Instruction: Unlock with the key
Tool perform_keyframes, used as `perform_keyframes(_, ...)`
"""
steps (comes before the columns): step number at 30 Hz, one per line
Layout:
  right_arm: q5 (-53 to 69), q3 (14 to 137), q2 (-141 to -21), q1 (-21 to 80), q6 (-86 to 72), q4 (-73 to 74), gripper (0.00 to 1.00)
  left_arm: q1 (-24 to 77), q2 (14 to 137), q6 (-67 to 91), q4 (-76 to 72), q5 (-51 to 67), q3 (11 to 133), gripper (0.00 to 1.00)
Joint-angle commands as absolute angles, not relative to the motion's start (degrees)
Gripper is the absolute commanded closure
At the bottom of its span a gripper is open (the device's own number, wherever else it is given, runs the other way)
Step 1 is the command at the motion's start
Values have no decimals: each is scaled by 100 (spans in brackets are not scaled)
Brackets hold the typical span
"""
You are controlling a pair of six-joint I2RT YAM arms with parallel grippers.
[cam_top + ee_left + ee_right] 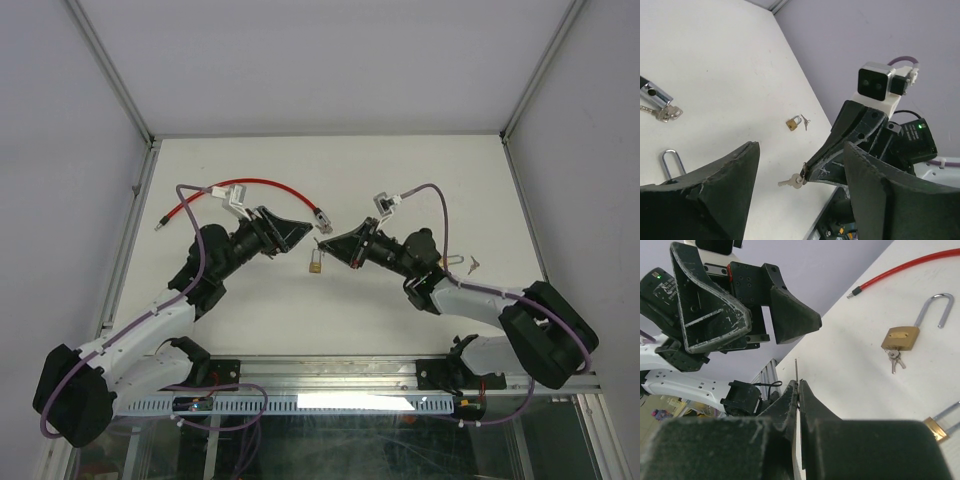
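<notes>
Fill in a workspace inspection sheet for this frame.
Surface: white table, nothing spilled.
Job's things: padlock lies below the gripper tips; key pinched in right gripper.
Clutter: red cable lock; open padlock with keys; far padlock, loose key beside it.
Grippers: left gripper open, empty; right gripper shut on key.
Cables: purple cables run along both arms.
Surroundings: grey walls, metal frame.

Overhead view; wrist views mutually opposed
</notes>
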State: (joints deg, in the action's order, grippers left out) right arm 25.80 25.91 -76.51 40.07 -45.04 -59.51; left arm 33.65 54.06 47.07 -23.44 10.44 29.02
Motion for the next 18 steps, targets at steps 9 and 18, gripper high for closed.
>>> perform_keyframes(9,1665,2076,-6285,3816,-3999,-4185,100,3331,6037,4055,505,470,4112,5)
perform_keyframes(18,958,1718,-5575,3710,-3720,-3463,100,3330,7137,3822,1964,391,4850,1)
